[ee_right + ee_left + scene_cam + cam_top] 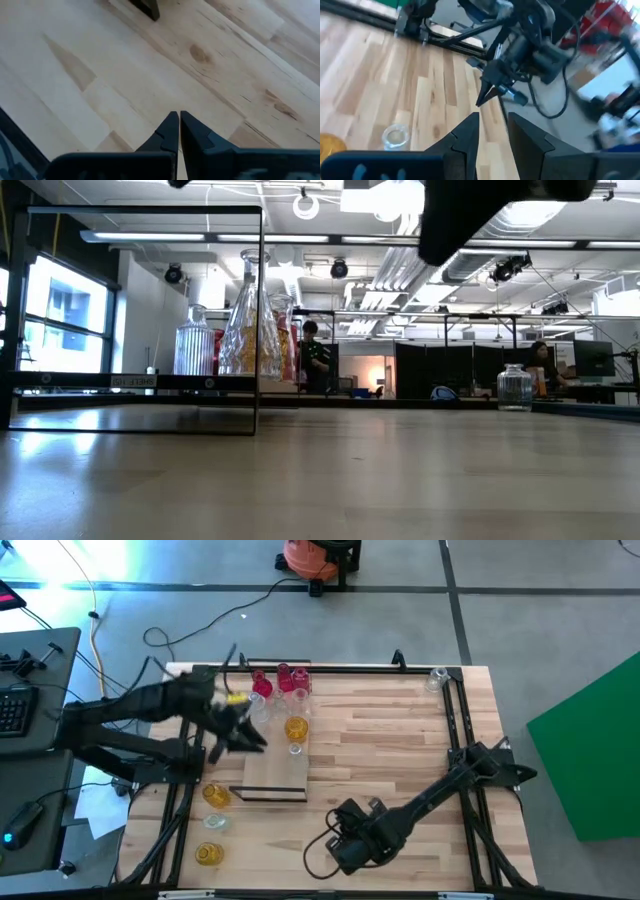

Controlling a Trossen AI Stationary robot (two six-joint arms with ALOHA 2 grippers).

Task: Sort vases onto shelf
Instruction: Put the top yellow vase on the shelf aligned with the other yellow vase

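Closed and held low over the table (pixel 400 740), right claw (pixel 178 120) waits while left claw (pixel 492 125), jaws apart and empty, hovers above the shelf (pixel 275 775) beside an amber vase (pixel 296 727).

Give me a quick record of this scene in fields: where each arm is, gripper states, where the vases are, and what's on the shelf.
left gripper: above the shelf's left edge, near the vase cluster; jaws apart, nothing between them
right gripper: low over bare table at the near side, shut, holding nothing
shelf: light-wood board, left of table centre
red vases: at the far edge
amber vase: on the shelf, about midway along its right side
vases near left edge: two amber, one clear
clear vase: alone at far right corner
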